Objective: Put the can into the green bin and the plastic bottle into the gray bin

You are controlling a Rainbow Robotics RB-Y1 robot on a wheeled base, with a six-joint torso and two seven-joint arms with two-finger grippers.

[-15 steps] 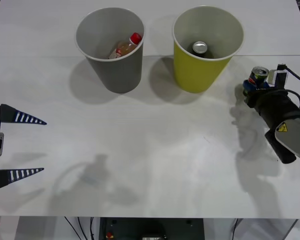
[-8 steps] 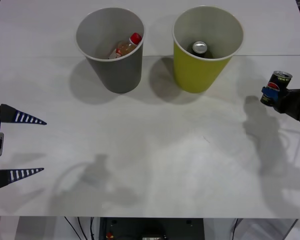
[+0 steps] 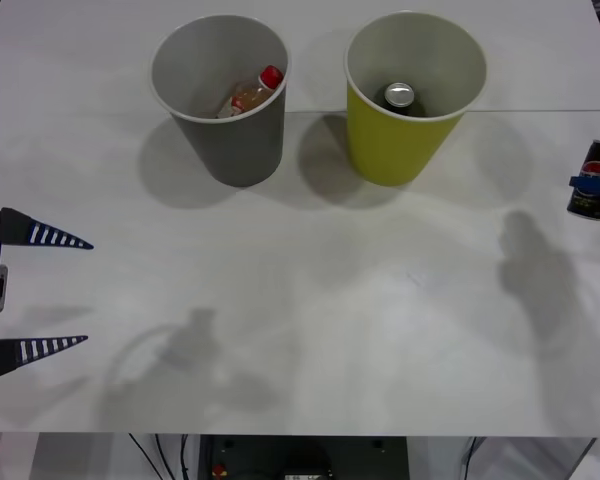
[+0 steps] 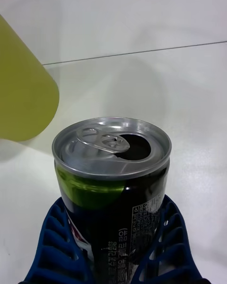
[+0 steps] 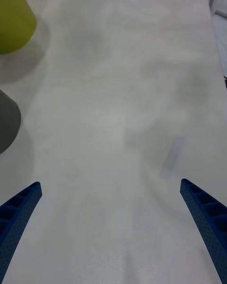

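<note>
While our left gripper (image 3: 40, 292) waits with its fingers spread wide over the table's (image 3: 310, 300) near left corner, our right gripper (image 4: 116, 246) has carried the can (image 3: 596, 180) away to the far right edge of the front view; a second ago it was nearer the green bin (image 3: 412, 130), with the arm plainly in sight, and now just the can and a sliver of blue finger remain at the frame's border. We judge this as a swing away from the bin rather than toward it, so the drop is not yet made and the can has ground to regain. From the right wrist we see the blue fingers clamped on both sides of the can, its opened silver top upward, the green bin off to one side and apart from it. The bottle (image 3: 250, 95) already lies inside the gray bin (image 3: 225, 120), so that half looks done. A second dark can (image 3: 400, 96) sits inside the green bin. Our right arm itself is cut off, and the can's far side is clipped, so we cannot tell how high it hangs above the table.
</note>
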